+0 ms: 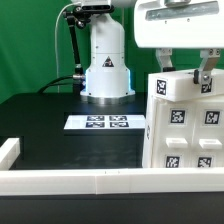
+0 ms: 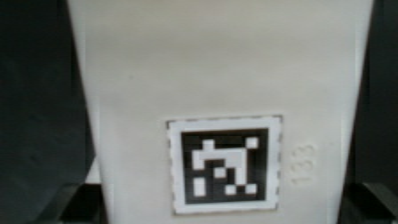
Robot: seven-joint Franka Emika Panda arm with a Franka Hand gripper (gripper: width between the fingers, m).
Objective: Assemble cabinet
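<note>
The cabinet (image 1: pixel 185 125), a large white box with several tagged square fronts, stands slightly tilted at the exterior view's right. My gripper (image 1: pixel 186 68) comes down from above with its fingers on either side of a separate white tagged box on top of the cabinet, and it looks shut on it. In the wrist view a white face of the held box with one tag (image 2: pixel 226 165) fills the space between the dark fingers (image 2: pixel 63 197). The cabinet's bottom is hidden behind the front rail.
The marker board (image 1: pixel 106 122) lies flat on the black table in front of the robot's white base (image 1: pixel 107 65). A long white border rail (image 1: pixel 80 180) runs along the front, with a short upright end (image 1: pixel 8 152) at the left.
</note>
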